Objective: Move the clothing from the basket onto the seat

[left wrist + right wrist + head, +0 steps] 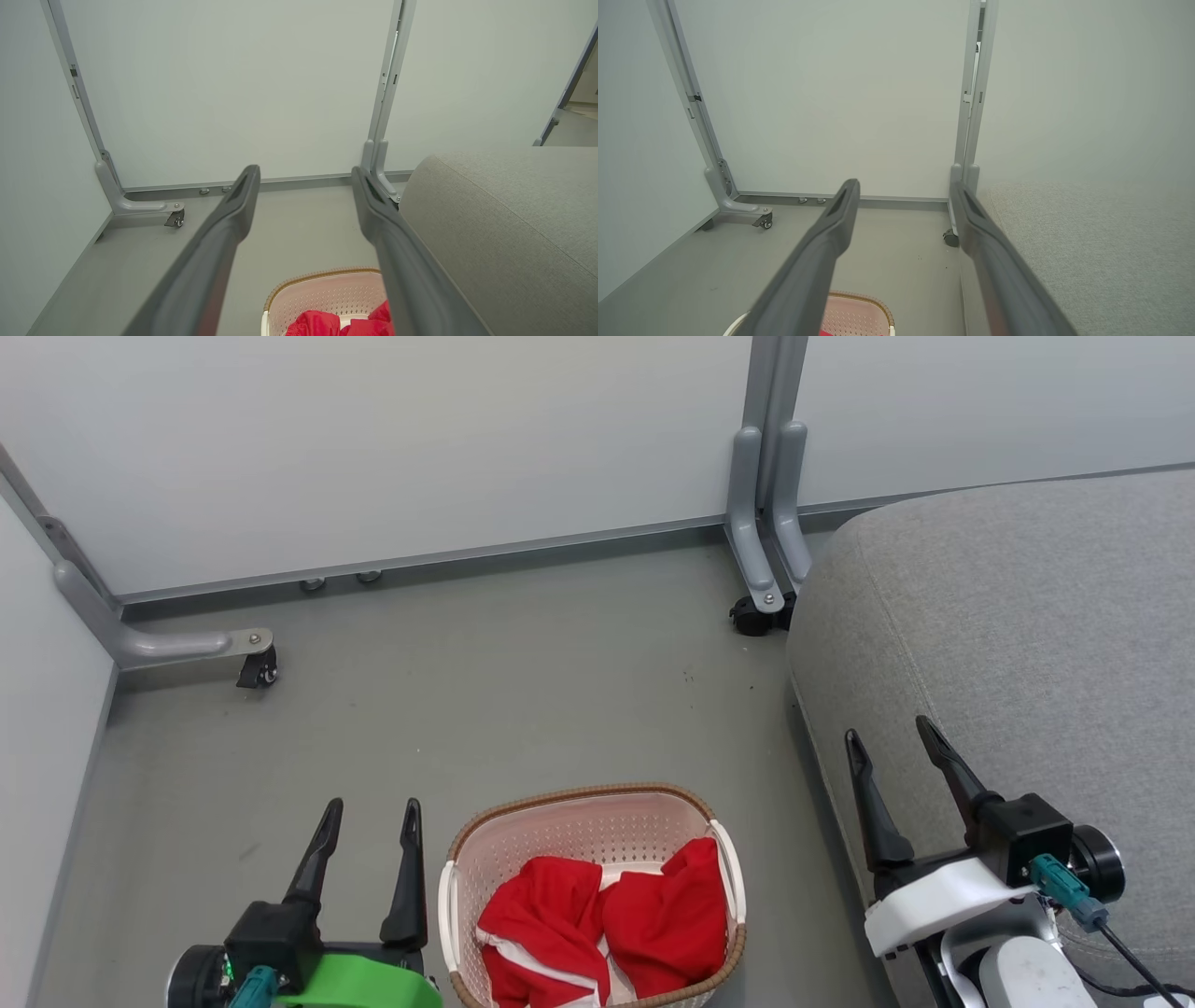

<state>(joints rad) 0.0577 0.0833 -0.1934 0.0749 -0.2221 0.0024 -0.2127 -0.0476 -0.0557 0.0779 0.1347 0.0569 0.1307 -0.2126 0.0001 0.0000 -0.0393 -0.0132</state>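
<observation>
Starting first pick, as I judge it; grey seat cushion [1008, 644] at right; laundry basket [579, 795] on floor beside it; red garments [616, 919] bunched inside; left gripper [373, 805], right gripper [887, 728] both spread wide, holding nothing; advice: pinch deep into raised fold, lift clear before swinging over; no readable writing.

My head camera looks steeply down from high up onto the grey floor [523, 709], the cream-white perforated plastic basket [588, 792] close to its bottom edge. My wrist cameras sit lower and face nearly level along the left tool [304, 173] and the right tool [903, 186] toward the pale partition wall [243, 93]. All three share that basket, the grey metal post [775, 392] and the light-grey woven-fabric seat [1008, 616].
</observation>
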